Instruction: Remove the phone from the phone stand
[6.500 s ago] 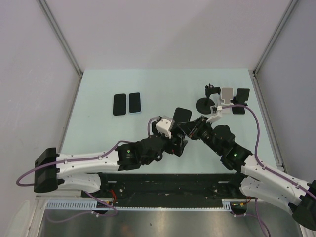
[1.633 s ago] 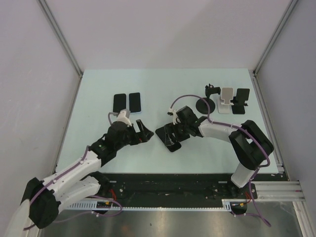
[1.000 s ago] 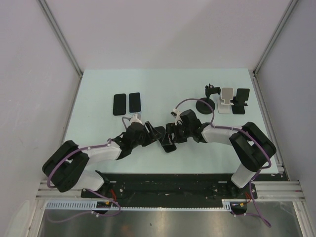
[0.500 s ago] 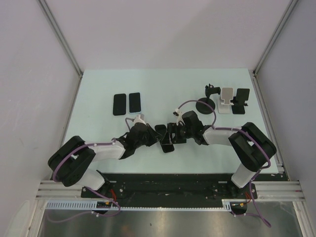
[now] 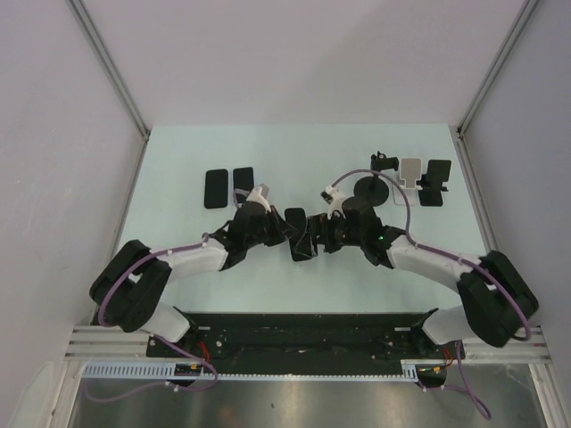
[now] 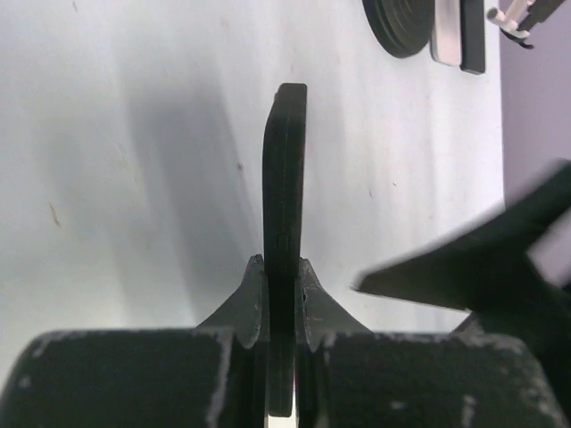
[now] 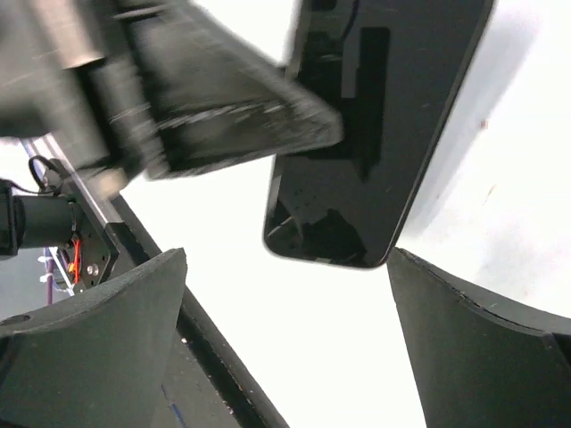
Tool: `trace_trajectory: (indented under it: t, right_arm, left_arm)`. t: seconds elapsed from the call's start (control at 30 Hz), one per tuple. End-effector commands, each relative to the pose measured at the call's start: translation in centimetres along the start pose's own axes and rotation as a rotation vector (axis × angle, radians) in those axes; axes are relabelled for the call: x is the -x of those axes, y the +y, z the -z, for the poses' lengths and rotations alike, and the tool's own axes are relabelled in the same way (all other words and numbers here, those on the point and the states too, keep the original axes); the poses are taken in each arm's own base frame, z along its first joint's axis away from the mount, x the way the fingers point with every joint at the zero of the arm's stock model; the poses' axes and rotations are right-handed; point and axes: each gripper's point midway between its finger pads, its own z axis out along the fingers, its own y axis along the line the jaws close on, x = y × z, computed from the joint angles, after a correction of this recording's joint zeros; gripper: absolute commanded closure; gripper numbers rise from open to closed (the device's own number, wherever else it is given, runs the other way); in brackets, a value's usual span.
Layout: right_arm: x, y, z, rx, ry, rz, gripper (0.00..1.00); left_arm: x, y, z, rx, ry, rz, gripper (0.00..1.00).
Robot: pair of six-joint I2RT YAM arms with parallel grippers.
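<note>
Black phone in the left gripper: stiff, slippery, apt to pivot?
Likely stiff: the phone runs straight beyond the shut left gripper. Probably slippery: it looks glossy and reflective. It might pivot, since much of it overhangs the pinch.

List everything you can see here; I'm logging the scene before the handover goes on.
held phone: 1, black, edge-on between the two grippers, mid-table
flat phones: 2, black, side by side, back left
round-base stand: 1, black, back right
white stand: 1, white, right of the round-base stand
black stand: 1, black, rightmost
table: 1, pale green, under everything
left gripper: 1, black, shut on the held phone
right gripper: 1, black, open, fingers either side of the held phone
</note>
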Motion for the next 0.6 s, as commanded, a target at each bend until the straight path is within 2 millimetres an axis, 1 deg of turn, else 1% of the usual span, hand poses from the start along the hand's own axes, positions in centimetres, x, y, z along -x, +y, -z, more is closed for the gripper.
trace_trajectory:
  t: [0.0, 0.03, 0.07, 0.1, 0.13, 0.17, 0.2, 0.23, 0.27, 0.3, 0.33, 0.37, 0.4, 0.43, 0.47, 0.5, 0.53, 0.57]
  right_arm:
    - [3.0, 1.6, 3.9, -0.054, -0.124, 0.228, 0.0]
    - [4.0, 1.9, 5.4, -0.099, -0.178, 0.26, 0.0]
    - [4.5, 2.1, 6.5, -0.12, -0.209, 0.302, 0.0]
    - [4.5, 1.9, 7.4, -0.15, -0.217, 0.316, 0.0]
    - [6.0, 2.7, 9.6, -0.177, -0.304, 0.339, 0.0]
    - [6.5, 2.9, 10.9, -0.192, -0.341, 0.353, 0.0]
    - [6.6, 3.3, 11.9, -0.195, -0.361, 0.36, 0.0]
    - [7.6, 3.2, 13.6, -0.233, -0.427, 0.356, 0.0]
    - [8.7, 4.3, 16.4, -0.225, -0.519, 0.367, 0.0]
    - [9.0, 4.5, 17.9, -0.232, -0.56, 0.373, 0.0]
    - [9.6, 4.2, 19.6, -0.272, -0.615, 0.368, 0.0]
    - [10.1, 4.9, 22.2, -0.27, -0.696, 0.372, 0.0]
    - [10.1, 4.6, 23.5, -0.299, -0.721, 0.385, 0.0]
    - [10.7, 4.4, 25.2, -0.34, -0.772, 0.372, 0.0]
    - [10.8, 4.6, 27.4, -0.35, -0.832, 0.374, 0.0]
    - [10.6, 4.2, 28.4, -0.384, -0.842, 0.388, 0.0]
    - [10.9, 3.9, 30.0, -0.419, -0.886, 0.379, 0.0]
    - [10.8, 3.7, 30.9, -0.441, -0.904, 0.383, 0.0]
  left_arm:
    - [4.5, -0.3, -0.9, 0.017, -0.019, -0.2, 1.0]
    - [5.8, -0.8, -1.4, 0.024, -0.03, -0.222, 1.0]
    - [6.5, 0.4, -1.4, 0.067, -0.018, -0.225, 0.99]
    - [7.3, 0.7, -1.6, 0.076, -0.02, -0.249, 1.0]
    - [8.3, 0.5, -2.0, 0.078, -0.025, -0.25, 1.0]
    - [9.3, 1.3, -2.1, 0.091, -0.027, -0.241, 1.0]
    - [10.0, 1.6, -2.3, 0.099, -0.032, -0.257, 1.0]
    - [11.2, 1.4, -2.9, 0.102, -0.043, -0.267, 1.0]
    - [12.0, 1.9, -3.0, 0.112, -0.047, -0.266, 1.0]
    - [12.8, 2.1, -3.3, 0.114, -0.055, -0.273, 1.0]
    - [13.7, 2.1, -3.9, 0.114, -0.062, -0.269, 1.0]
    - [14.5, 2.6, -4.1, 0.11, -0.059, -0.257, 1.0]
    - [15.1, 2.7, -4.4, 0.108, -0.061, -0.255, 1.0]
    - [15.8, 2.9, -5.3, 0.109, -0.06, -0.252, 1.0]
    - [16.5, 3.4, -5.5, 0.112, -0.061, -0.247, 0.99]
    - [16.7, 3.5, -5.9, 0.105, -0.051, -0.246, 1.0]
    - [17.3, 3.8, -6.7, 0.105, -0.05, -0.241, 0.99]
    - [18.0, 4.3, -6.9, 0.107, -0.051, -0.231, 1.0]
